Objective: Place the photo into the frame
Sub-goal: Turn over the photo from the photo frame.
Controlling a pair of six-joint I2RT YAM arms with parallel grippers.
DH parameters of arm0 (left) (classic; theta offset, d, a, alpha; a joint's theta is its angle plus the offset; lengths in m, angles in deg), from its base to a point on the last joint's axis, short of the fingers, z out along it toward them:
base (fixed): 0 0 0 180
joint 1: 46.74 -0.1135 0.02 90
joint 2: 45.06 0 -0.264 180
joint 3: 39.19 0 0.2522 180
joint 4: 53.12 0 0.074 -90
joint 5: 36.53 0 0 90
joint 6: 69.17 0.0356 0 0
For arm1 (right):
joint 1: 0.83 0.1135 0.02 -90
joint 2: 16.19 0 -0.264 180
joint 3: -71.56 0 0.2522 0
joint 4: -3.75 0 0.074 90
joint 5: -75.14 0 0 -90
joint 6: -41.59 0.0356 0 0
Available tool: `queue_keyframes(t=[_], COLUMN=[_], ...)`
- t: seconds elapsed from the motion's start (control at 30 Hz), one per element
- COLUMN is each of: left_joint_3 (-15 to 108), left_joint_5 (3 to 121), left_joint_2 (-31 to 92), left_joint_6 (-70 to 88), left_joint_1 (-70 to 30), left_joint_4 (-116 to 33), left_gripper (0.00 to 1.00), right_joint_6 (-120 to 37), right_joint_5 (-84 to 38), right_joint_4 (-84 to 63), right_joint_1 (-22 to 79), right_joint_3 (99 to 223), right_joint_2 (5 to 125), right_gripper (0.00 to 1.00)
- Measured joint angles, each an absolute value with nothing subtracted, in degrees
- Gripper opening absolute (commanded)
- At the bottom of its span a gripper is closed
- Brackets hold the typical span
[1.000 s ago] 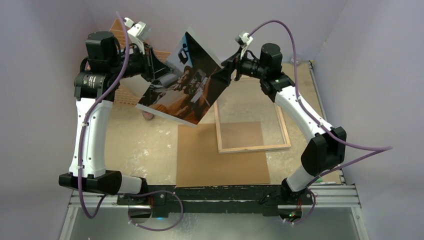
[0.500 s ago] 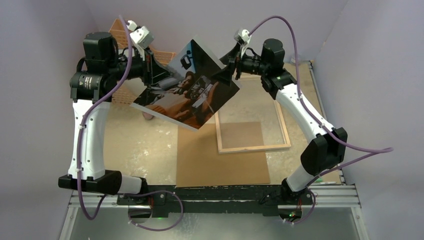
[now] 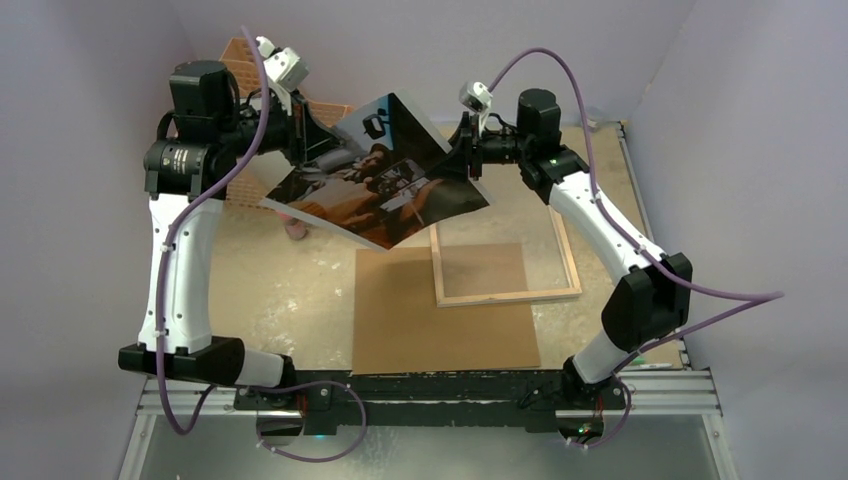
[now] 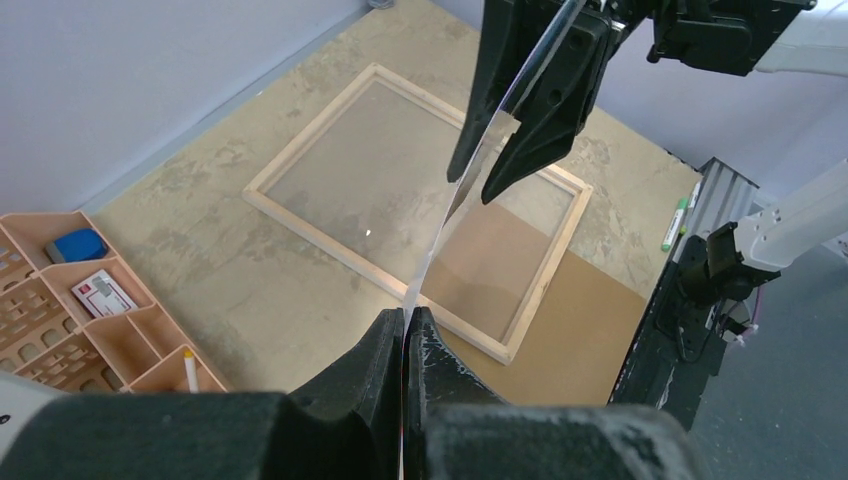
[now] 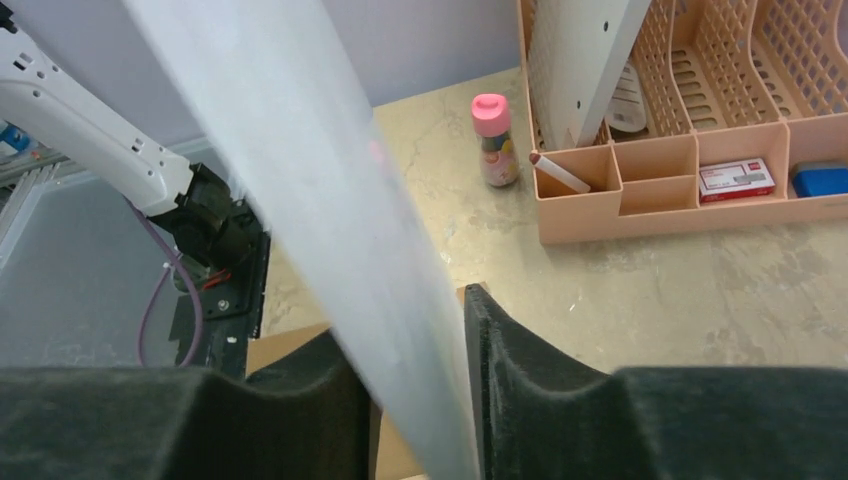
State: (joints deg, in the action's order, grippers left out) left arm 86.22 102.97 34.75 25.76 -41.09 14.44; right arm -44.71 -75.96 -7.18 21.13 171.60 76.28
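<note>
The photo [image 3: 385, 185] hangs tilted in the air between both arms, picture side up. My left gripper [image 3: 305, 152] is shut on its left edge; in the left wrist view the sheet [image 4: 440, 235] runs edge-on out of the pinched jaws [image 4: 405, 325]. My right gripper [image 3: 462, 160] straddles the right edge. Its fingers [image 4: 472, 185] stand apart on either side of the sheet, and the white reverse [image 5: 300, 150] passes between them [image 5: 410, 330]. The frame [image 3: 505, 296] lies flat on the table below, rear side up, also seen in the left wrist view [image 4: 330, 243].
A brown fibreboard sheet [image 3: 440, 330] lies at the near edge, partly under the frame. A peach lattice organiser [image 5: 700, 120] with small items stands at the back left, and a pink-capped bottle [image 5: 495, 140] stands beside it. Walls close in on three sides.
The photo has tipped flatter. The right gripper's jaws have narrowed around its right edge. The left gripper has kept its hold.
</note>
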Motion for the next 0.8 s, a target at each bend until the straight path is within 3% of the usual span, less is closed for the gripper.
queue_keyframes(t=[0.23,0.3,0.37,0.47,0.53,0.8], left_joint_3=[86.2,86.2,86.2,86.0,85.8,84.5], left_joint_5=[101.4,100.9,100.4,99.2,97.5,81.1], left_joint_2=[35.7,35.7,35.7,35.7,35.7,36.3], left_joint_6=[24.4,24.3,23.9,23.3,22.8,17.5], left_joint_1=[-41.1,-41.1,-41.1,-41.1,-41.1,-41.1], left_joint_4=[13.4,13.2,12.9,12.1,11.7,7.9], left_gripper=[0.0,0.01,0.11,0.58,0.77,0.86], right_joint_6=[-45.8,-46.1,-46.1,-46.1,-46.0,-44.2], right_joint_5=[-75.8,-75.5,-74.5,-73.0,-71.5,-54.8], right_joint_4=[-9.4,-9.9,-10.6,-11.1,-11.5,-14.2], right_joint_1=[21.1,21.1,21.1,21.1,20.9,19.7], right_joint_3=[171.4,171.4,171.3,171.2,171.1,169.7], right_joint_2=[75.9,75.4,74.6,73.7,73.3,71.4], right_gripper=[0.0,0.0,0.0,0.0,0.0,0.0])
